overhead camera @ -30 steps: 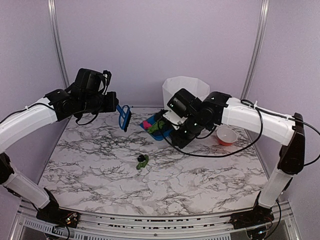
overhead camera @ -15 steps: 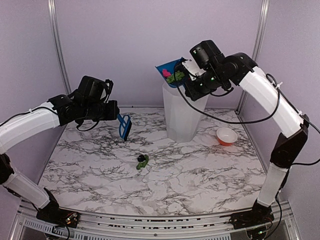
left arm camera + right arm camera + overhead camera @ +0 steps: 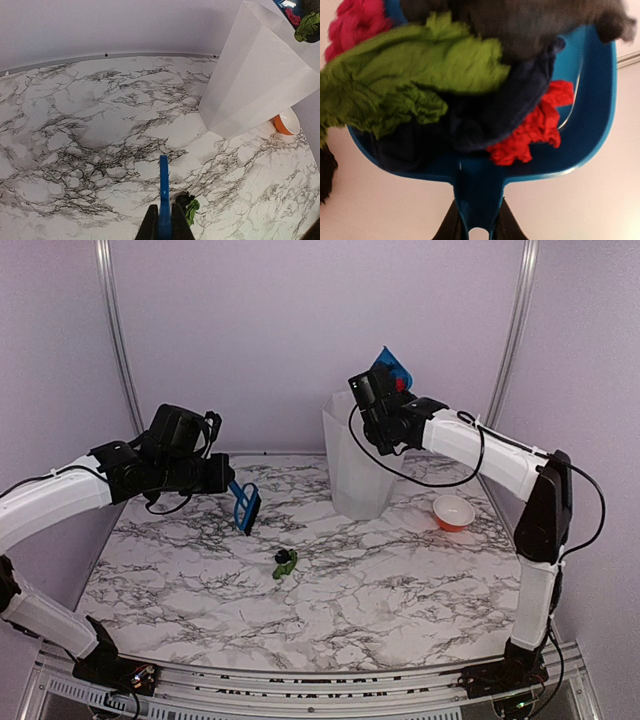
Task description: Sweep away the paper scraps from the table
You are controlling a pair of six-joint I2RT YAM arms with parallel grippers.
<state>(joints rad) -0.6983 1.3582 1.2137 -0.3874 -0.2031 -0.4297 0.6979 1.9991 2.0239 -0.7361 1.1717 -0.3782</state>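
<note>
My right gripper (image 3: 474, 227) is shut on the handle of a blue dustpan (image 3: 580, 120), held high above the white bin (image 3: 362, 460); the pan (image 3: 390, 365) shows tipped up in the top view. It holds green (image 3: 410, 90), red (image 3: 535, 130), pink (image 3: 355, 22) and dark paper scraps. My left gripper (image 3: 164, 227) is shut on a blue brush (image 3: 163, 195), which hangs (image 3: 244, 508) well above the marble table (image 3: 400, 580). A black and green pair of scraps (image 3: 285, 562) lies mid-table, just right of the brush in the left wrist view (image 3: 189, 207).
An orange bowl (image 3: 453, 512) stands on the table to the right of the bin, also in the left wrist view (image 3: 287, 124). Pinkish walls close the back and sides.
My right arm lifted the loaded dustpan from in front of the bin to above it and tipped it up. My left arm lowered the brush slightly toward the table.
</note>
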